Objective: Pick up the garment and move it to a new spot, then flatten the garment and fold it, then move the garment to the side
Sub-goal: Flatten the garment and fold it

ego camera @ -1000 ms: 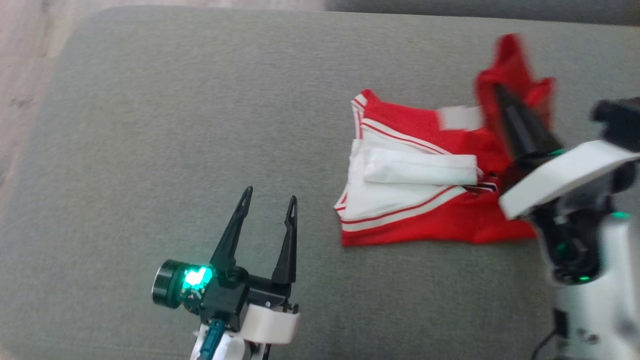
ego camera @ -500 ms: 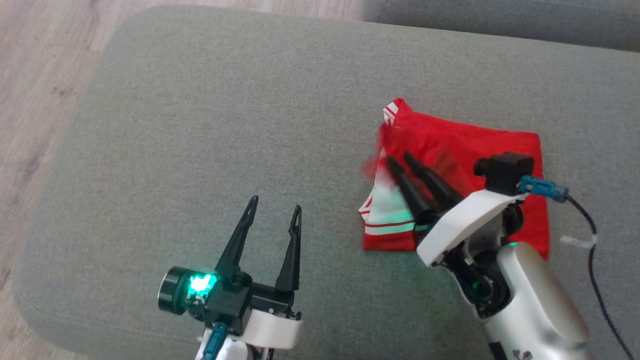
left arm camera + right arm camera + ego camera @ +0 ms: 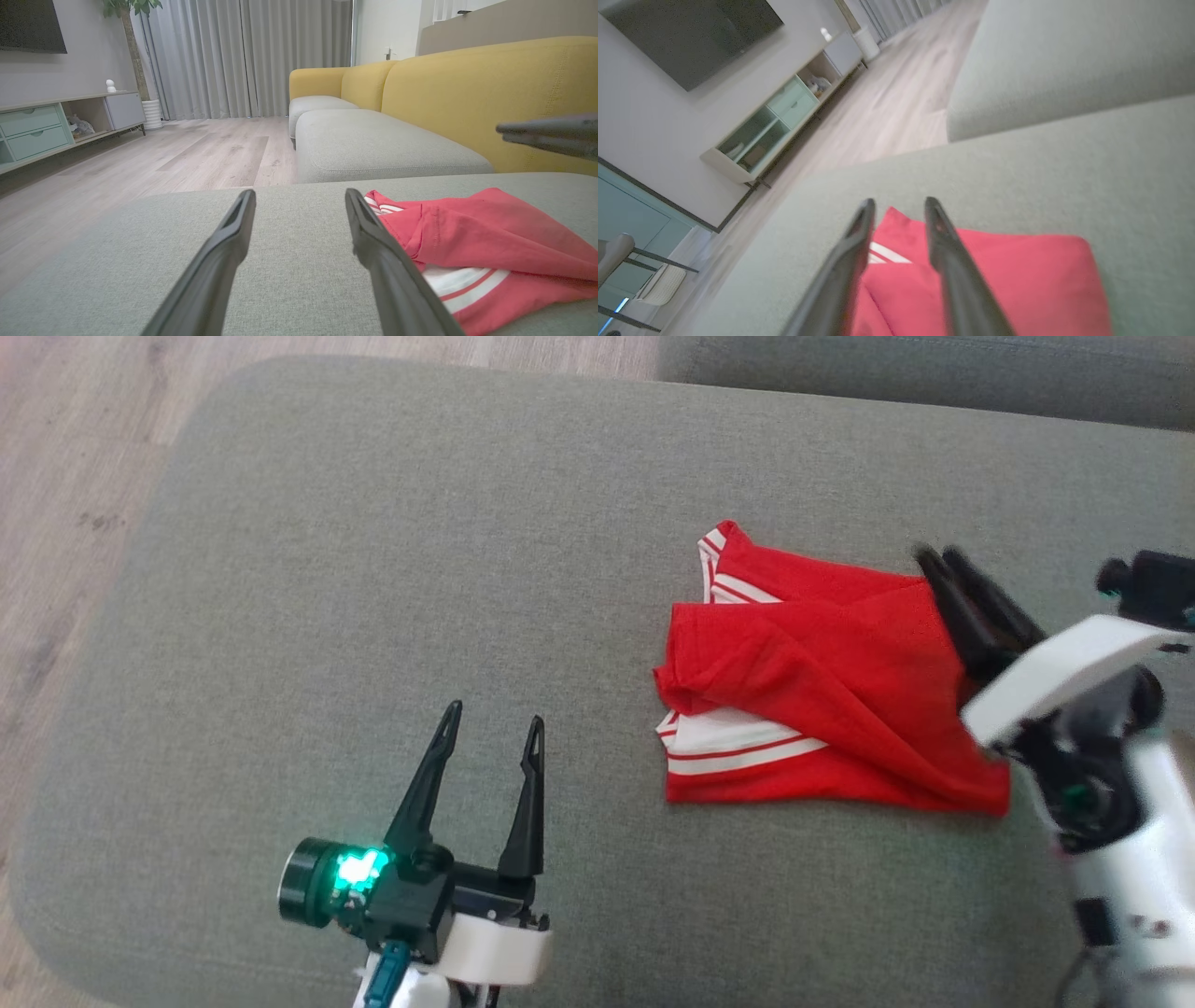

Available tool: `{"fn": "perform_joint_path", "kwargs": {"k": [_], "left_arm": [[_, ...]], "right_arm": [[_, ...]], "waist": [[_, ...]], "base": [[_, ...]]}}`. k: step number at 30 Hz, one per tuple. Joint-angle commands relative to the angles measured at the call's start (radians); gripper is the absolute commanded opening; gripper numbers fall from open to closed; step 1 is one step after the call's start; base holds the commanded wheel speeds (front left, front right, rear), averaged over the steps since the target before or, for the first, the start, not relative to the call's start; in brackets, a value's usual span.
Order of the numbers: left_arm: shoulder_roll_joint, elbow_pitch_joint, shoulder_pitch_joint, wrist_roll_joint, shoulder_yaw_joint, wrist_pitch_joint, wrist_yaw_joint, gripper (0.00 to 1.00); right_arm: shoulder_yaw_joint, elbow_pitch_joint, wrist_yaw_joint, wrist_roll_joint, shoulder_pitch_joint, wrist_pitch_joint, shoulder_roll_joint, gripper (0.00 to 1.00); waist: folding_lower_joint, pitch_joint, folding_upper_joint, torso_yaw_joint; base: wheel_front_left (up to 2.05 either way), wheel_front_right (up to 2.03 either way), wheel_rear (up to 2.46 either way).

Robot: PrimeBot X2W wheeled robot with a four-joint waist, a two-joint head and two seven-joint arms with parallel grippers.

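Head cam looks down on cushion point(image 3: 373, 569); wrist cams low, close, all share garment point(image 3: 840, 709)

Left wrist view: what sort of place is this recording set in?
Most likely a home living room: a yellow sofa, a low media cabinet under a dark wall screen, and long grey curtains.

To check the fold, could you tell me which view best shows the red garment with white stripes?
The head view: from above, nearly the whole red garment with white stripes shows on the grey fabric cushion. The left wrist view sees it low and cropped at the right; the right wrist view shows a blurred part.
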Motion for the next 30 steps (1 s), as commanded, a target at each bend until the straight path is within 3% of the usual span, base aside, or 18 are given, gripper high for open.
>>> {"fn": "perform_joint_path", "kwargs": {"k": [1,6,13,23,28,29,30], "left_arm": [[-0.008,-0.037,-0.014,0.016,0.039,-0.005,-0.001,1.0],[-0.01,-0.029,-0.018,0.021,0.034,-0.005,-0.014,1.0],[-0.011,-0.018,-0.021,0.017,0.033,-0.005,-0.02,1.0],[-0.012,-0.014,-0.017,0.014,0.038,-0.005,-0.017,1.0],[-0.012,-0.027,-0.006,0.019,0.05,-0.005,-0.016,1.0],[-0.012,-0.033,-0.002,0.017,0.056,-0.005,-0.013,1.0],[-0.012,-0.039,0.005,0.014,0.063,-0.005,-0.009,1.0]], "right_arm": [[0.009,-0.004,-0.001,0.06,-0.002,0.061,-0.041,0.0],[0.029,0.1,-0.001,0.312,-0.017,0.314,-0.128,0.0],[0.125,0.107,-0.001,0.424,0.007,0.474,-0.184,0.0],[0.248,-0.058,-0.001,0.542,0.126,0.568,-0.196,0.0],[0.233,-0.222,-0.001,0.499,0.206,0.411,-0.232,0.0],[0.23,-0.253,-0.001,0.463,0.219,0.348,-0.243,0.24],[0.219,-0.271,-0.001,0.424,0.234,0.271,-0.249,1.0]], "waist": [[0.0,0.001,0.0,-0.002],[0.0,0.004,0.0,0.004],[0.0,0.012,0.0,0.017],[0.0,0.002,0.0,0.004],[0.0,-0.011,0.0,-0.008],[0.0,-0.014,0.0,-0.012],[0.0,-0.018,0.0,-0.017]], "base": [[0.0,0.0,0.0],[0.0,0.0,0.0],[0.0,0.0,0.0],[0.0,0.0,0.0],[0.0,0.0,0.0],[0.0,0.0,0.0],[0.0,0.0,0.0]]}}
